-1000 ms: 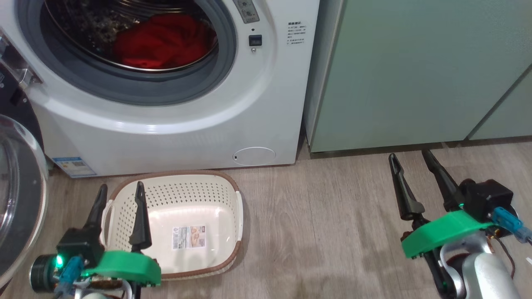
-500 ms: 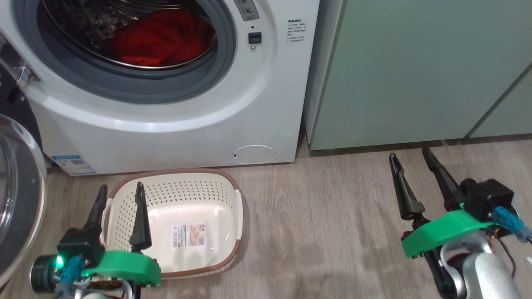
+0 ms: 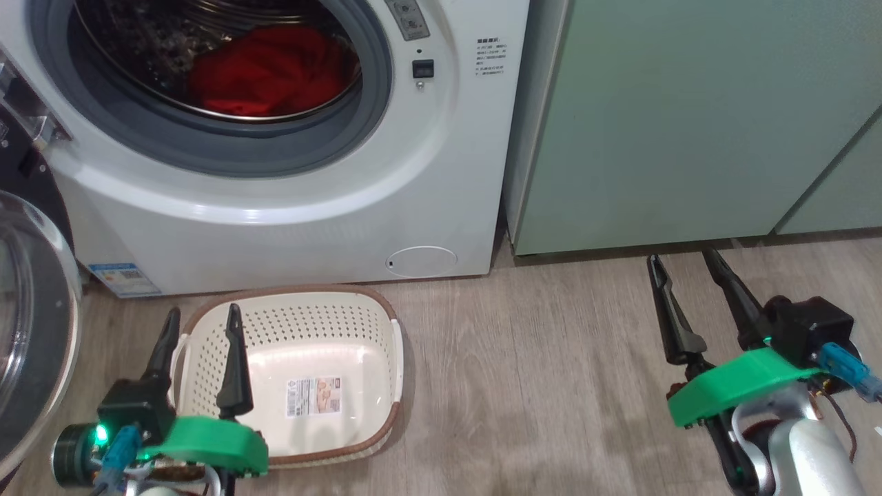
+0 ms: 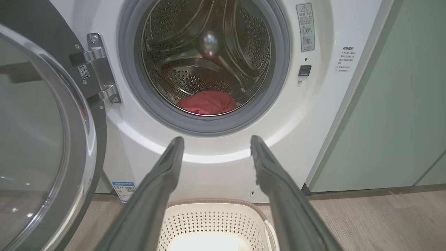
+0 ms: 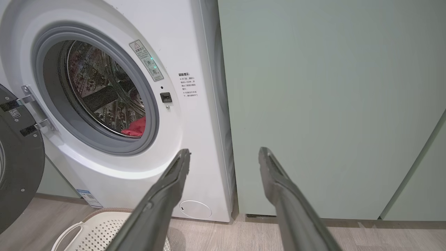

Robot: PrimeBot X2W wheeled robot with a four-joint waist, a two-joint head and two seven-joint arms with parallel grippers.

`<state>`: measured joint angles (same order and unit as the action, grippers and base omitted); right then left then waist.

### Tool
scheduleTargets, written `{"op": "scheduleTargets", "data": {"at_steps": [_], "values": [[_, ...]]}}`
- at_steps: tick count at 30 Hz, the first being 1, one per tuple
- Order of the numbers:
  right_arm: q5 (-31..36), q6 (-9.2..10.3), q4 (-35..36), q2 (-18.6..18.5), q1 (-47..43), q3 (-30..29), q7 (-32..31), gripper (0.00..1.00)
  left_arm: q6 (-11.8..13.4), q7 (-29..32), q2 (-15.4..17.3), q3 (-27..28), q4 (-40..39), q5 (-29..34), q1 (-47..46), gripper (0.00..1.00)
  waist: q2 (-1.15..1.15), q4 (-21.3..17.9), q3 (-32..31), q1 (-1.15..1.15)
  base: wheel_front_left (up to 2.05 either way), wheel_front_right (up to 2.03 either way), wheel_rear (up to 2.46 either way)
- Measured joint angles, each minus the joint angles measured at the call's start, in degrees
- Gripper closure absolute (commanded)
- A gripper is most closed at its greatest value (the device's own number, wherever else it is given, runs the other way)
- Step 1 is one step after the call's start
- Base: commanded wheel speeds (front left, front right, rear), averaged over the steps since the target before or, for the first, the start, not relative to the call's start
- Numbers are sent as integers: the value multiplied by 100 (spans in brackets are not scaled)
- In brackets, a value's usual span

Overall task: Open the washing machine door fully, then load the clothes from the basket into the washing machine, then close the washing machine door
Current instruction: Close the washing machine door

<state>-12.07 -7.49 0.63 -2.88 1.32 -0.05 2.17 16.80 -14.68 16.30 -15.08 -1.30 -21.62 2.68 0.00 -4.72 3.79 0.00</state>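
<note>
1. Left gripper (image 3: 203, 310): two long dark fingers on a green mount, at the lower left of the head view. The fingers are spread wide apart with nothing between them. They sit over the left end of the cream-white perforated plastic laundry basket with a brown braided rim (image 3: 324, 293), with no contact visible.

2. Right gripper (image 3: 680, 256): same construction, fingers likewise spread and empty. It hangs over the wood-grain floor (image 3: 517, 386) in front of the pale green cabinet (image 3: 689, 124), well apart from the basket.

3. The basket stands on the floor just in front of the big white front-loading washing machine (image 3: 275, 213). A label sticker (image 3: 313, 395) lies on its bottom.

4. The bright red fabric garment (image 3: 269, 69) lies at the bottom of the steel drum (image 3: 138, 41), just behind the grey gasket (image 3: 227, 148). It is well apart from both grippers. In the left wrist view it appears beyond and above the left fingertips, roughly centred between them.

5. The large round door with a glossy black rim and clear glass bowl (image 3: 34, 331) is swung open on its hinge at the machine's left side. It stands just beside the left gripper, on its outer side.
</note>
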Motion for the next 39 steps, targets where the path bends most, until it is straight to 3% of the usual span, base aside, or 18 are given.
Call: {"op": "scheduleTargets", "data": {"at_steps": [23,39], "values": [[0,0,69,1,-100,-49,-68,0,-47,7,15,-132,-152,0,13,0,0,54,-94,0,-134,134,0],[-1,0,67,2,-163,-70,-67,0,11,55,33,-132,-196,-1,74,0,0,77,-119,0,-11,11,0]]}}
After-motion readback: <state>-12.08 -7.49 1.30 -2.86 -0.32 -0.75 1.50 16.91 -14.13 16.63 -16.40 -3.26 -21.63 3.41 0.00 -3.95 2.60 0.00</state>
